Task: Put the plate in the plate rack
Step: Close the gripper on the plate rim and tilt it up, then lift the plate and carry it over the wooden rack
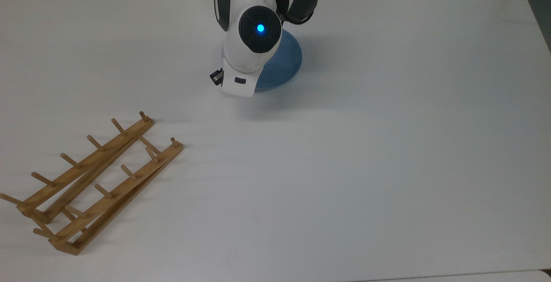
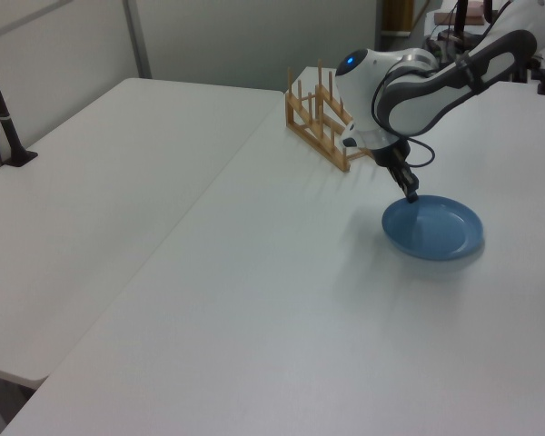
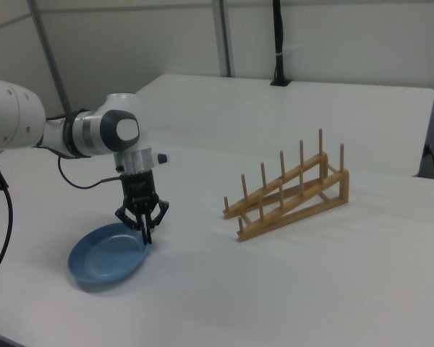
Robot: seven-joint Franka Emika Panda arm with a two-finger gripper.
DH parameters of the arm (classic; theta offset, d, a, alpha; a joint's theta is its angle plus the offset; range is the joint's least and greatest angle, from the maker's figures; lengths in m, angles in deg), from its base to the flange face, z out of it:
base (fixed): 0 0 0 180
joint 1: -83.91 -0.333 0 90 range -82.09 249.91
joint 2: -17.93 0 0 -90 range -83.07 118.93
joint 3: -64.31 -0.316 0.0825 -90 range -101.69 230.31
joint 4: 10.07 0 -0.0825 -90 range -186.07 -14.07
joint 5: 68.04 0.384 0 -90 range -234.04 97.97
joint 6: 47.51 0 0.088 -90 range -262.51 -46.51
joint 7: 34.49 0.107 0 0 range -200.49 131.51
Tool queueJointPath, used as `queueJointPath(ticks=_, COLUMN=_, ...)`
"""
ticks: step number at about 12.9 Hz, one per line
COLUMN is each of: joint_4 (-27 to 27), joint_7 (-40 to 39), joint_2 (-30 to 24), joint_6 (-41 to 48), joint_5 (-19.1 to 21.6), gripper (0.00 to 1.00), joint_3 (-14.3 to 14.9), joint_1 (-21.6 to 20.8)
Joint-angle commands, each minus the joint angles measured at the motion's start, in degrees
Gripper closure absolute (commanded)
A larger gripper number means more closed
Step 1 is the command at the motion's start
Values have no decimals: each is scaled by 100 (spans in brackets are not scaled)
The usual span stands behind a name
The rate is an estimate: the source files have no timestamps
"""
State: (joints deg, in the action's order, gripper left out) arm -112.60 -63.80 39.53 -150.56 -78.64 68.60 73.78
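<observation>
The gripper (image 3: 146, 235) pinches the plate (image 3: 105, 254) rim (rack (image 3: 289, 191) well apart).

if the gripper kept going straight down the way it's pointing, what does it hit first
The plate. The gripper points down at the plate's rim nearest the plate rack; its fingertips look closed on that edge already, so only the rim and then the table lie below.

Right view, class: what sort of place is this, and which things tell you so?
Probably a robotics lab: a robot arm works over plain white tables, with only a blue plate and wooden rack laid out, and partition walls behind.
</observation>
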Motion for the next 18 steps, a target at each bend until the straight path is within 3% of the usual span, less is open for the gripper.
queueJointPath(ticks=1, joint_4=512, joint_7=109, joint_2=-147, joint_6=-22, joint_5=14, gripper=100, joint_3=72, joint_1=125)
queueJointPath(ticks=3, joint_4=1039, joint_7=390, joint_2=-288, joint_6=-39, joint_5=93, gripper=100, joint_3=98, joint_1=422)
queueJointPath(ticks=9, joint_4=1814, joint_7=496, joint_2=-508, joint_6=-197, joint_5=357, gripper=100, joint_3=142, joint_1=1257)
queueJointPath(ticks=12, joint_4=1868, joint_7=961, joint_2=-552, joint_6=-1739, joint_5=375, gripper=100, joint_3=378, joint_1=1777)
queueJointPath(ticks=18, joint_4=1868, joint_7=2032, joint_2=-491, joint_6=-3447, joint_5=401, gripper=100, joint_3=441, joint_1=2305)
